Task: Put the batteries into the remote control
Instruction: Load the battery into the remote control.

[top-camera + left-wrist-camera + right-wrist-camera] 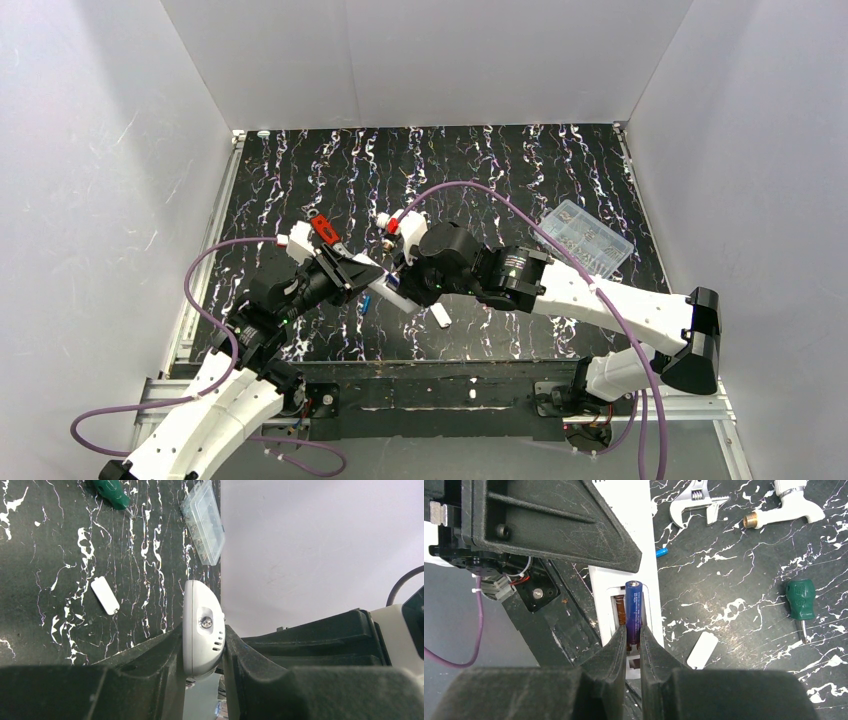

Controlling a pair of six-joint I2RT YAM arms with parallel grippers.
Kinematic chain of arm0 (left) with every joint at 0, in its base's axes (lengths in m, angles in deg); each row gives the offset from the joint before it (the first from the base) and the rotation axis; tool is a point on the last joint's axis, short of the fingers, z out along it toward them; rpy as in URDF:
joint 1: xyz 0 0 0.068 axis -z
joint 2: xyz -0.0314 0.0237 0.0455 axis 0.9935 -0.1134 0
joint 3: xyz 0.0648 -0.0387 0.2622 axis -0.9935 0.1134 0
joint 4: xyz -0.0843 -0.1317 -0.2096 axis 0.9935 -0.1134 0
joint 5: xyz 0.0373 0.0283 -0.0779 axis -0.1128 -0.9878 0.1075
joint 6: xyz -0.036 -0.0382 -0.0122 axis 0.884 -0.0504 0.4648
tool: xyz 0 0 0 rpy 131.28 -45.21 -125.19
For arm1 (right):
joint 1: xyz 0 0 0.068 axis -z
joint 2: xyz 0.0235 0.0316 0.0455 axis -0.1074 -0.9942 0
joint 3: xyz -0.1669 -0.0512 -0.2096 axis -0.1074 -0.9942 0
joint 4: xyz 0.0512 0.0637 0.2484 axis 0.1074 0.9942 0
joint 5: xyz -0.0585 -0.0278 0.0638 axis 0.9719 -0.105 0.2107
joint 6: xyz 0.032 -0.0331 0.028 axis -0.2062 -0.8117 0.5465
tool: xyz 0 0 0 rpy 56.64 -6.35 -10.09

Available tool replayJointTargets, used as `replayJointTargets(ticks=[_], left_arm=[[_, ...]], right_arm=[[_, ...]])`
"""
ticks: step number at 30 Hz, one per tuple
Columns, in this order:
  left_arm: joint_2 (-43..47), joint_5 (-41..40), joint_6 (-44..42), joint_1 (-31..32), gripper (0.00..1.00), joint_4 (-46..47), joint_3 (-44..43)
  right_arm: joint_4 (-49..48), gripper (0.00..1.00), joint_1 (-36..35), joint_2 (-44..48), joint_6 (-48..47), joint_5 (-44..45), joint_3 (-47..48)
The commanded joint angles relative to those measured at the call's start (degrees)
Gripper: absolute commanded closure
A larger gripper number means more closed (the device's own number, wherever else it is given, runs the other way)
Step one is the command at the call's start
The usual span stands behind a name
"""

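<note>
The remote control [200,600] is held tight by the left gripper [203,630], near the middle of the table [500,170]. Its open recess [620,611] is turned toward the right gripper [634,634]. One battery [634,600] is pinched by the right gripper, right at the recess. Its long side is lined up with the long side of the remote, so it likely only needs to be pushed in and let go. The other battery [662,552] is lying on the table just beside the remote.

Overhead view looking down on table [500,170], wrist views close-up, both showing screwdriver [800,599]
</note>
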Motion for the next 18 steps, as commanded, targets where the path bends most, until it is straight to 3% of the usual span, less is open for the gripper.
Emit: replayJointTargets(ticks=[1,18], left_arm=[[0.53,1.83,0.25,-0.29,1.0,1.73,-0.25],[0.14,1.74,-0.15,-0.29,1.0,-0.42,-0.84]], right_arm=[[-0.41,0.88,-0.12,1.58,-1.56,2.15,2.04],[-2.32,0.87,-0.43,4.31,-3.12,0.6,1.68]])
